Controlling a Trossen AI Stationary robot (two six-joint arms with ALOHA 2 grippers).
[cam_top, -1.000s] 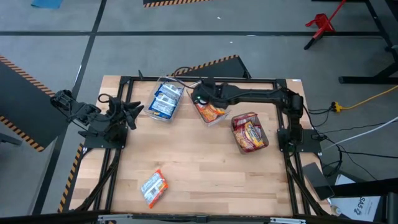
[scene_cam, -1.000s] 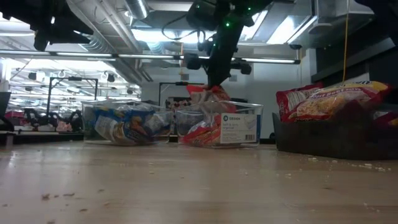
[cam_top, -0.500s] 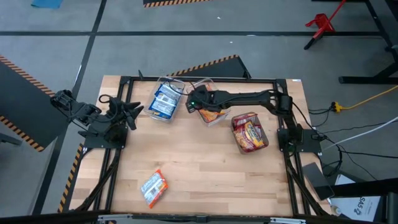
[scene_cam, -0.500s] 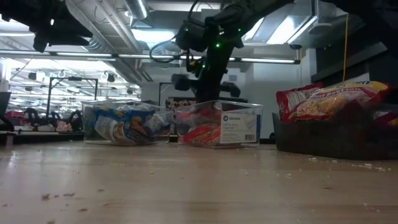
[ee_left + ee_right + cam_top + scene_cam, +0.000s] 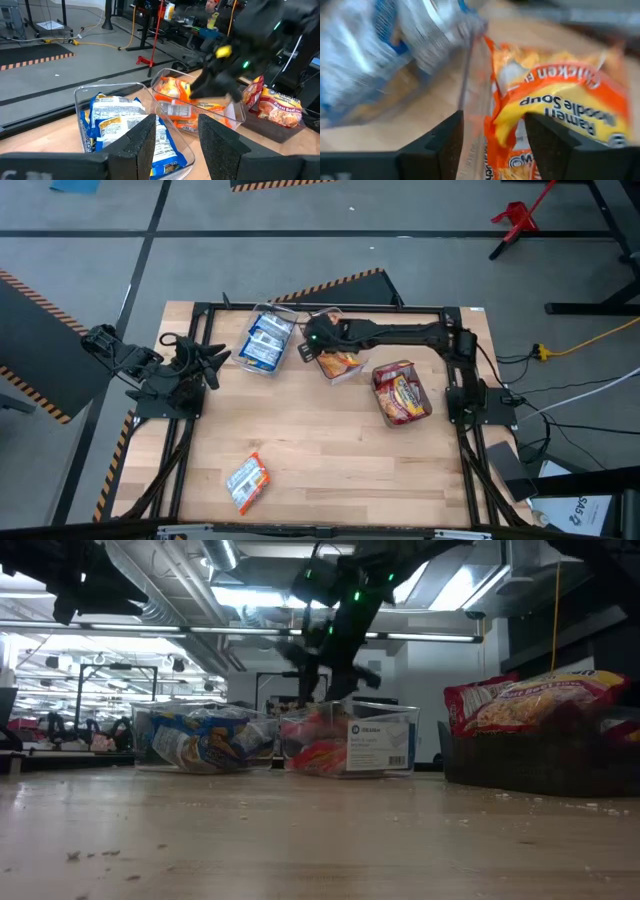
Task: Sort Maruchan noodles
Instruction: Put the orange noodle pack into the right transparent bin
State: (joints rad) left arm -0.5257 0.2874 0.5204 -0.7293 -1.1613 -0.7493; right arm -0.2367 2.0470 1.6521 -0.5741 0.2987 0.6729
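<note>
The Maruchan noodles lie sorted by colour. Blue-and-white packets (image 5: 265,340) fill a clear bin at the far left, and orange packets (image 5: 341,363) fill the middle clear bin (image 5: 385,740). Red-brown packets (image 5: 402,392) lie in a dark bin. One loose blue-and-orange packet (image 5: 247,480) lies flat on the table near the front. My right gripper (image 5: 495,145) hangs open just above the orange packets at the middle bin's left wall and touches nothing. Open as well, my left gripper (image 5: 175,145) waits at the table's left side, pointing at the bins.
A black frame (image 5: 300,308) runs around the table's edges. The three bins stand close together along the far side. Bare wood (image 5: 340,460) lies between the bins and the near edge, apart from the loose packet.
My right gripper held an orange packet above the middle bin. It went down and slightly toward the table's left, then opened and let go. The packet now lies in the bin on the other orange ones.
</note>
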